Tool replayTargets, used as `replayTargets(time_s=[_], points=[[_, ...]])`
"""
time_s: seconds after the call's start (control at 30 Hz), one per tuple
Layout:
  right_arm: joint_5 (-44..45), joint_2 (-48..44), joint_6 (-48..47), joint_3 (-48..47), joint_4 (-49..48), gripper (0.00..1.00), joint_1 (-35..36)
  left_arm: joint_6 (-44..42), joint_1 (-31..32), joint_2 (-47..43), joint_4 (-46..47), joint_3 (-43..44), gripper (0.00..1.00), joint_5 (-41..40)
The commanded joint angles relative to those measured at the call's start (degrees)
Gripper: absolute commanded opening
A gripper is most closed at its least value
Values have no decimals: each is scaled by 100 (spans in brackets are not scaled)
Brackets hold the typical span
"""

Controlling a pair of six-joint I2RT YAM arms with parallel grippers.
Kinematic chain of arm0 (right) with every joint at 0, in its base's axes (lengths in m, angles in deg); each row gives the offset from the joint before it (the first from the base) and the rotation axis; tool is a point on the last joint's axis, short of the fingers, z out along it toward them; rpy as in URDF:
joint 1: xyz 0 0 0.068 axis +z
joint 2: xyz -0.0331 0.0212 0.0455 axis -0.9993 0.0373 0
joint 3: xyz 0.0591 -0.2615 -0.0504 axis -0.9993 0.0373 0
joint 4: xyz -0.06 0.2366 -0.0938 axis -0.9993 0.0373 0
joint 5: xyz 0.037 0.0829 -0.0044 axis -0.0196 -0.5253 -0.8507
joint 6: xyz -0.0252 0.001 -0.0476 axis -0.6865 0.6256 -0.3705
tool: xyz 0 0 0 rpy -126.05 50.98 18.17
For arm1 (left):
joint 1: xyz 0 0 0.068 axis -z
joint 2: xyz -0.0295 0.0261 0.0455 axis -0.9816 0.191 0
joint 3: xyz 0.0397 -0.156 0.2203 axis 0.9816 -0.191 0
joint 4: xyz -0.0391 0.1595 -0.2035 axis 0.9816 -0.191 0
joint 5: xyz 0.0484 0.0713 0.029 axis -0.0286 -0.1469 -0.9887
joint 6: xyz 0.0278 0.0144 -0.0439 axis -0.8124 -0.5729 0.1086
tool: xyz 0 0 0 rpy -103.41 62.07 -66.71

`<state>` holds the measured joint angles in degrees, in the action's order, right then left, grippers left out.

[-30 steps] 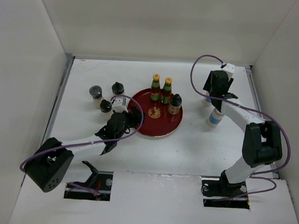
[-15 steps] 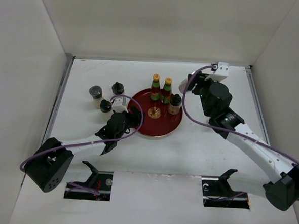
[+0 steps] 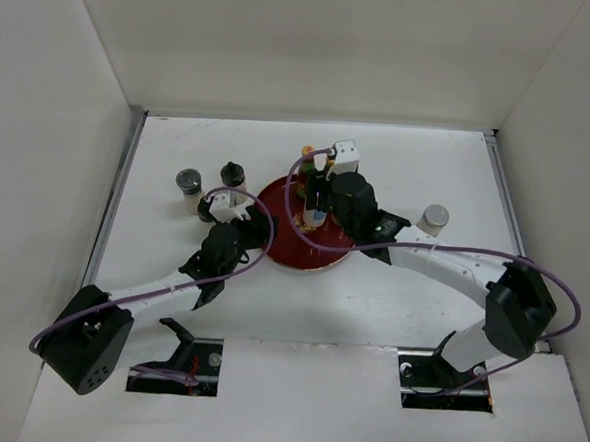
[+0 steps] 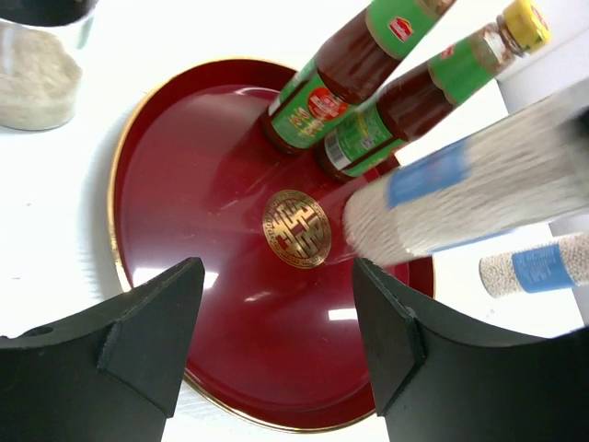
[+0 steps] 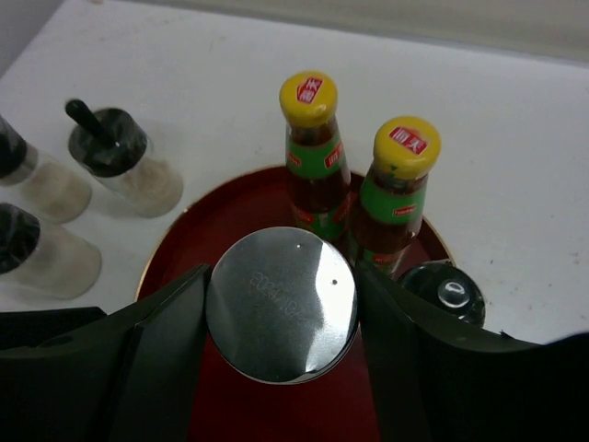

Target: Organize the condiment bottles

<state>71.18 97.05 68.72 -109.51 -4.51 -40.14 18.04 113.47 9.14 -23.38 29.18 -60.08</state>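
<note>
My right gripper (image 5: pixel 281 308) is shut on a pale blue-banded shaker (image 5: pixel 281 304) with a silver lid. It holds the shaker upright over the round red tray (image 3: pixel 283 252), base near the gold emblem (image 4: pixel 296 227). The shaker is blurred in the left wrist view (image 4: pixel 460 189). Two dark bottles with orange-yellow caps (image 5: pixel 307 152) (image 5: pixel 405 184) and a black-lidded jar (image 5: pixel 446 295) stand at the tray's far side. A second blue-banded shaker (image 3: pixel 433 219) stands on the table to the right. My left gripper (image 4: pixel 276 341) is open and empty at the tray's near-left rim (image 4: pixel 124 249).
Three jars stand on the table left of the tray: a grey-lidded one (image 3: pixel 188 182), a black-lidded one (image 3: pixel 233 174) and another black-lidded one (image 3: pixel 207 212) close to my left wrist. White walls enclose the table on three sides.
My right arm swung from the far right to over the tray, carrying one blue-banded shaker. The other shaker stayed on the table. My left gripper shifted slightly.
</note>
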Motion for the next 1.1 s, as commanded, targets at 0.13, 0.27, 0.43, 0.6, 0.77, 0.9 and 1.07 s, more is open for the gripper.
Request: replayTargets(time_s=[0.13,0.27,0.43,0.6,0.77,0.9,1.07], points=[[72,440,75,-292,-902,50,39,61,-51,-92,303,-62,64,-72],[133,624,58,-99,-1104,50,39,79,-16,-91,321,-44,64,-54],[388,712,32,174,-1297,58,39,88,-16,-4,330,-27,64,-10],[371,633,5,297,-1245,68,39,88,10,67,339,9,64,-1],[318,370,32,403,-1157,79,39,88,-16,84,347,0,64,-1],[152,-156,23,438,-1034,86,39,70,37,93,347,26,65,-54],[133,-1026,40,674,-972,73,-109,88,63,93,347,35,65,-27]])
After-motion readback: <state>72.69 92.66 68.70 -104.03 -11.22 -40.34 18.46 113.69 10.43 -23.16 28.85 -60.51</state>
